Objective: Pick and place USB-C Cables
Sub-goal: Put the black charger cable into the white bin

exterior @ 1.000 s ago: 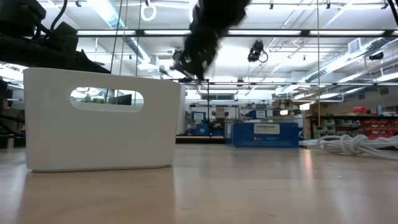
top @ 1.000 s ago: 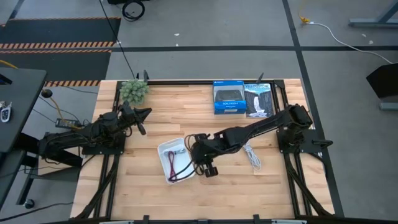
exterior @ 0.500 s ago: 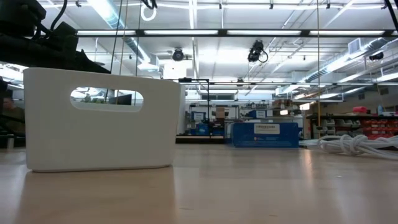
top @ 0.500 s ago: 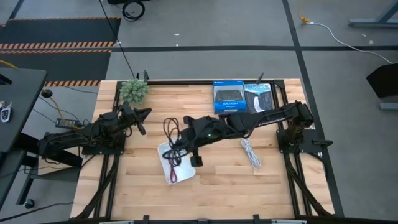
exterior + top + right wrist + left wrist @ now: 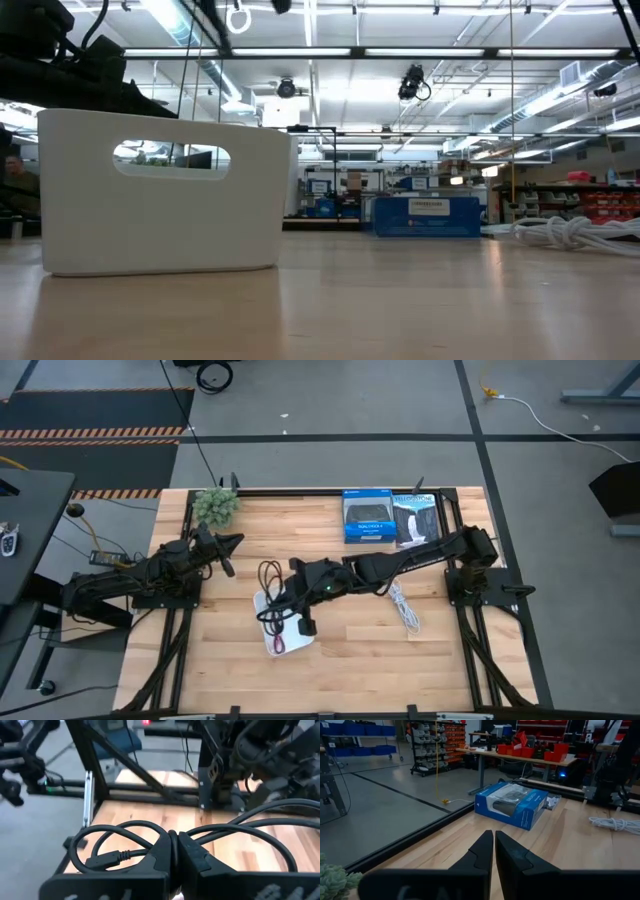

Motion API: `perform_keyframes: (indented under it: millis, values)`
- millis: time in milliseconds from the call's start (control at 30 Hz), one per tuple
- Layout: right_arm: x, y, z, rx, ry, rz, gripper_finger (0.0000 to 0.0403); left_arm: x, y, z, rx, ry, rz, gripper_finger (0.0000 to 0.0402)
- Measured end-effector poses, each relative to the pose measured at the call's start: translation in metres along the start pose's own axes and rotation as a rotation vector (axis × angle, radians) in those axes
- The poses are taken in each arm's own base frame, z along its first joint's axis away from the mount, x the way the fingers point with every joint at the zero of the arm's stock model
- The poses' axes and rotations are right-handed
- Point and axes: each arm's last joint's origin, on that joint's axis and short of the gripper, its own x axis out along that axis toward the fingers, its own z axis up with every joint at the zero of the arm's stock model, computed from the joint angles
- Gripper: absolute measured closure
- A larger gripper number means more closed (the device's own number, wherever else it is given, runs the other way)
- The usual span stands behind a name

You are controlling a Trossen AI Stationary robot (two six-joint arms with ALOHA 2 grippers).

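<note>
We saw the right end effector (image 5: pixel 283 592) pinched on the black cable (image 5: pixel 270 574), holding it above the white tray (image 5: pixel 262 603). The dark red cable (image 5: pixel 277 644) lay inside that tray; the white cable (image 5: pixel 404 607) lay on the table (image 5: pixel 240 670). The left end effector (image 5: pixel 494 841) waited closed near the plant (image 5: pixel 215 505).

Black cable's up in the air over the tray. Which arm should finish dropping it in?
Right. The right gripper is shut on the black cable just above the white tray; the left gripper is shut, empty, parked near the plant.
</note>
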Motion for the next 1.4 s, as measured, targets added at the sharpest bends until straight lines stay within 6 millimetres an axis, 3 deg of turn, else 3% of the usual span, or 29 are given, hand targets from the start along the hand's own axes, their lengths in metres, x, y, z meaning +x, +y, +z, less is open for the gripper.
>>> perform_keyframes:
  millis: [233,600,933,1267,1400]
  values:
    - [0.018,0.004,-0.026,0.059,0.003,-0.03,0.0387,0.0,0.0,0.0,-0.001,-0.002,-0.001,0.0377]
    - [0.047,0.032,-0.058,0.149,0.05,-0.05,0.0387,0.0,0.0,0.0,0.0,0.0,0.0,0.0377]
    - [0.078,0.013,-0.094,0.226,0.138,-0.122,0.0387,0.0,0.0,0.0,0.0,-0.001,-0.001,0.0377]
    - [0.096,0.014,-0.124,0.237,0.229,-0.126,0.0386,0.0,0.0,0.0,0.0,-0.001,0.0,0.0377]
    - [0.101,0.012,-0.137,0.238,0.289,-0.128,0.0362,0.0,0.0,0.0,0.0,0.0,-0.001,0.0377]
